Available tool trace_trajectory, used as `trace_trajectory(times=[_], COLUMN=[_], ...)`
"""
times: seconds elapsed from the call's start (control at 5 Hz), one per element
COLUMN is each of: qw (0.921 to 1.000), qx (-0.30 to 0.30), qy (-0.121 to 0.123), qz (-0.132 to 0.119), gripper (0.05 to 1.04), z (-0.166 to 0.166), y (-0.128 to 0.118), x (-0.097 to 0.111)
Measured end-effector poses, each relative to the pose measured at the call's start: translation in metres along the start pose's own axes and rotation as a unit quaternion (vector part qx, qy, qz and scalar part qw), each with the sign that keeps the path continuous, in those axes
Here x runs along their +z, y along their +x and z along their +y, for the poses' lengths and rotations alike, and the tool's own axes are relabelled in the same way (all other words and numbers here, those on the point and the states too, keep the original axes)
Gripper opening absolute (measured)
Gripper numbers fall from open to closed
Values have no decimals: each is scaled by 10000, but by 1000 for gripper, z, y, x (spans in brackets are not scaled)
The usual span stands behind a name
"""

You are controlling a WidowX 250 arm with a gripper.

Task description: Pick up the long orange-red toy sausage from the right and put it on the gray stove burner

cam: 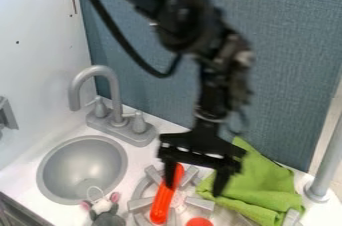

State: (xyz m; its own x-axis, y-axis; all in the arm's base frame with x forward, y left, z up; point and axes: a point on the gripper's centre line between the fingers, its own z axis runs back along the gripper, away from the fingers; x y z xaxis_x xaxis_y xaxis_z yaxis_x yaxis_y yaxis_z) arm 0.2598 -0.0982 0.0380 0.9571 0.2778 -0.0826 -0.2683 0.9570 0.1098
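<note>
The black two-finger gripper (196, 188) is positioned above the grey burner grate (139, 204), jaws spread apart. The elongated orange-red object (162, 203) lies on the grate, under one jaw; contact cannot be determined. The crumpled green cloth (267, 186) lies beside the grate.

The black arm (186, 25) has a black cable (159, 75).

Counted for you: one sink (83, 167); one faucet (115, 95), with two handles (139, 124); two burners (199, 203); one pole (327, 162); one toy mouse (107, 217); one cloth (257, 185); one orange stick (163, 201); and, before you, one round red thing (199, 222).
</note>
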Motion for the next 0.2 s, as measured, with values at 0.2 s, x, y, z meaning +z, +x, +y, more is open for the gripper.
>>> trace_trajectory(times=[0.2], qw=[9932], qx=[-1125], qy=[266], qz=[-146], gripper=[1001], z=[-20], y=[-3], x=[11])
